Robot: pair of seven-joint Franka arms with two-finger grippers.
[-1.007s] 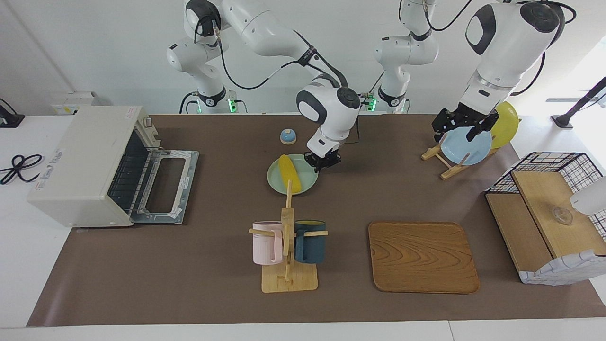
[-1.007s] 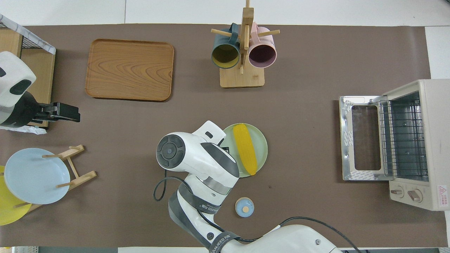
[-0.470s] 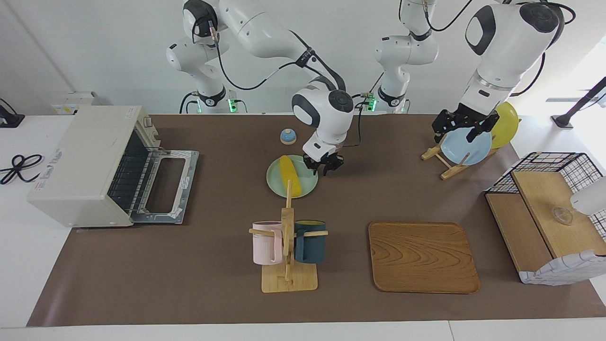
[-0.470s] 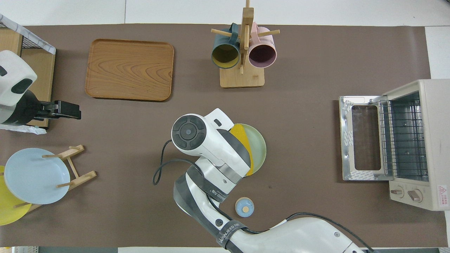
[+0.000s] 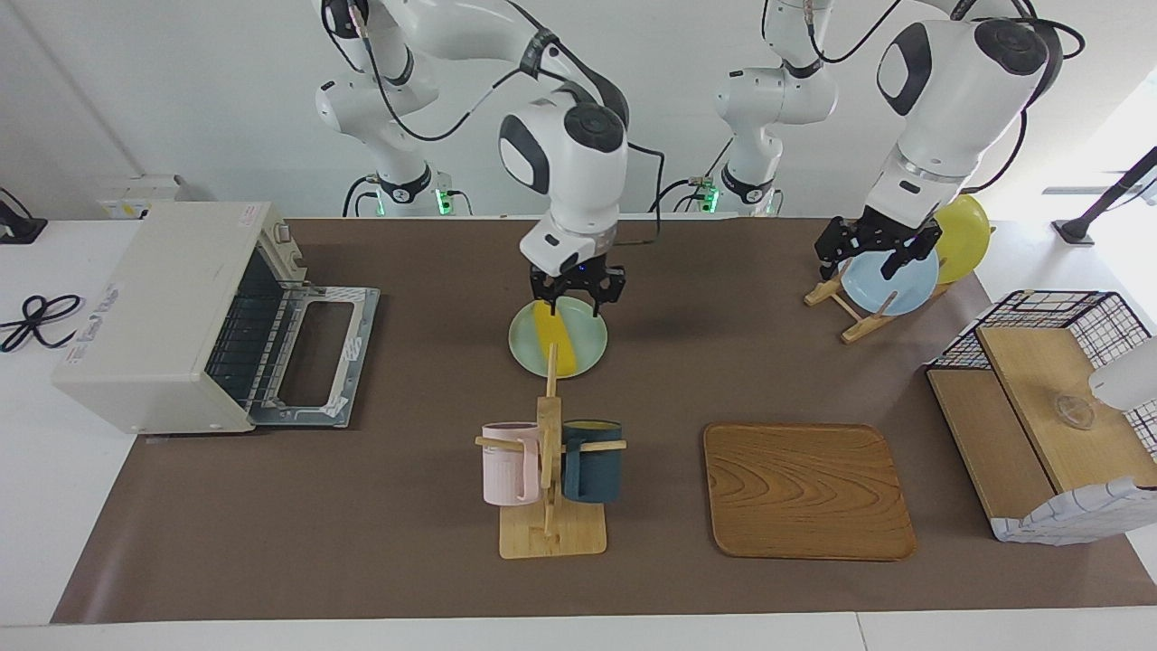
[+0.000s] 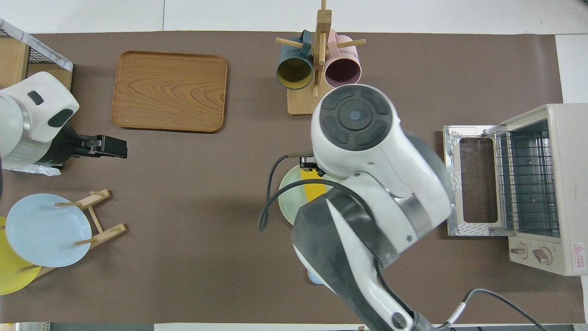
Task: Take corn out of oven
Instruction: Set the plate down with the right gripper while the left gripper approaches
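Note:
The yellow corn (image 5: 549, 340) lies on a pale green plate (image 5: 583, 348) mid-table, outside the oven. In the overhead view only a strip of the corn (image 6: 314, 187) and part of the plate (image 6: 288, 200) show under the right arm. My right gripper (image 5: 577, 297) hangs open and empty high above the end of the corn farther from the robots. The off-white oven (image 5: 172, 312) stands at the right arm's end of the table, its door (image 5: 316, 357) dropped open and its rack (image 6: 528, 179) bare. My left gripper (image 5: 863, 253) waits high between the blue plate's rack and the wooden tray.
A wooden mug rack (image 5: 550, 470) with a pink and a dark blue mug stands farther from the robots than the plate. A wooden tray (image 5: 807, 488) lies beside it. A plate rack (image 5: 890, 276) with blue and yellow plates and a wire shelf (image 5: 1039, 407) stand at the left arm's end.
My right gripper has risen from beside the plate and swung over the corn, toward the oven's end. The corn and plate stay put. The left arm barely shifted.

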